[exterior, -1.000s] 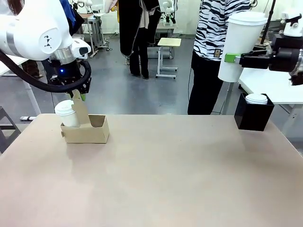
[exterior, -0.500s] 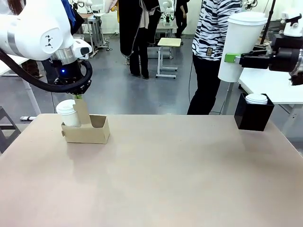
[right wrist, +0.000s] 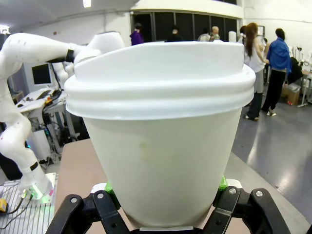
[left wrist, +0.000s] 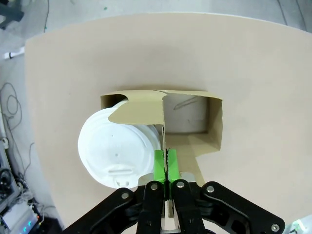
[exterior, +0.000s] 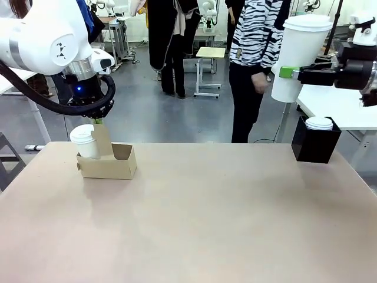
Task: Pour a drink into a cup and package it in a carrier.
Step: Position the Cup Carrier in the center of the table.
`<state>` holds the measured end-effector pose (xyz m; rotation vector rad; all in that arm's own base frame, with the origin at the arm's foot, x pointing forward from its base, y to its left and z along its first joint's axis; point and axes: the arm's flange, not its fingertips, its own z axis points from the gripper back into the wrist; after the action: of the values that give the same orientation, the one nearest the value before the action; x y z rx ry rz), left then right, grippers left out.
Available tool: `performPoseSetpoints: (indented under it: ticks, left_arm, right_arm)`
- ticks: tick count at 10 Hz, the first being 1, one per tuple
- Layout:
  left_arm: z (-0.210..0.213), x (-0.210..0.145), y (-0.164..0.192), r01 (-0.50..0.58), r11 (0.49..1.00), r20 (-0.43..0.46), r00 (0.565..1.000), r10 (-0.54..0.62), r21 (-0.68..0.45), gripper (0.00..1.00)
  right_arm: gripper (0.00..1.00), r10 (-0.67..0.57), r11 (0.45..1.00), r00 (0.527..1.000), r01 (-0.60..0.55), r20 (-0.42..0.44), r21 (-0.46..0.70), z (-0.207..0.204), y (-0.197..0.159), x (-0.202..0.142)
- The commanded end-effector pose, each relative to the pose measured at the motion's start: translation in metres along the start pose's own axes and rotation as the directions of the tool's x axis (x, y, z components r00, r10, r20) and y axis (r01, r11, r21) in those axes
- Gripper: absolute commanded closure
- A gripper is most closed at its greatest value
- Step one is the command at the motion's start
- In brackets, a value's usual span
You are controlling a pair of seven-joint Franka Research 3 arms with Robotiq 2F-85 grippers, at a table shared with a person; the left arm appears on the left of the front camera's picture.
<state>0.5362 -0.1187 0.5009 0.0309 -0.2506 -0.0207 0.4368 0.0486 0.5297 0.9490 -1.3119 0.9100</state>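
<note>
Person [exterior: 253, 65] farther left; three cups [exterior: 85, 142], one cup [exterior: 299, 41] in right gripper [exterior: 287, 73]; left gripper [left wrist: 166, 165] tight on carrier [exterior: 115, 166].

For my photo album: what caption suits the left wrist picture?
Left gripper pinching the carrier's handle panel, a lidded cup seated in one hole.

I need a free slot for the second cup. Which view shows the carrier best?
The left wrist view: it looks down into the carrier, one lidded cup seated, the other slot empty. The front view gives the carrier's outer side wall. The right wrist view faces the second cup instead.
</note>
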Motion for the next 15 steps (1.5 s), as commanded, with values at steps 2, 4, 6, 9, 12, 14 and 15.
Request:
performPoseSetpoints:
  ticks: [2, 4, 6, 9, 12, 14, 15]
  left_arm:
    - [0.052, -0.016, -0.021, -0.051, 0.999, 0.071, 0.996, 0.051, 0.001, 0.98]
    - [0.098, -0.033, -0.061, -0.041, 0.999, 0.117, 0.992, 0.044, -0.021, 0.98]
    - [0.126, -0.058, -0.120, -0.039, 0.998, 0.080, 0.996, 0.043, -0.052, 0.98]
    - [0.133, -0.093, -0.198, -0.081, 0.996, 0.048, 0.995, 0.084, -0.047, 0.98]
    - [0.108, -0.121, -0.249, -0.077, 0.996, 0.052, 0.995, 0.080, -0.049, 0.98]
    - [0.084, -0.125, -0.269, -0.074, 0.996, 0.041, 0.996, 0.075, -0.047, 0.98]
    - [0.071, -0.127, -0.280, -0.057, 0.998, 0.030, 0.998, 0.058, -0.034, 0.98]
  right_arm:
    - [0.19, 0.012, 1.000, 1.000, -0.012, 0.000, -0.012, -0.003, -0.001, 0.003]
    - [0.19, 0.012, 1.000, 1.000, -0.012, 0.000, -0.012, -0.003, -0.001, 0.003]
    - [0.19, 0.012, 1.000, 1.000, -0.012, 0.000, -0.012, -0.003, -0.001, 0.003]
    - [0.19, 0.012, 1.000, 1.000, -0.012, 0.000, -0.012, -0.003, -0.001, 0.003]
    - [0.19, 0.012, 1.000, 1.000, -0.012, 0.000, -0.012, -0.003, -0.001, 0.003]
    - [0.19, 0.012, 1.000, 1.000, -0.012, 0.000, -0.012, -0.003, -0.001, 0.003]
    - [0.19, 0.012, 1.000, 1.000, -0.012, 0.000, -0.012, -0.003, -0.001, 0.003]
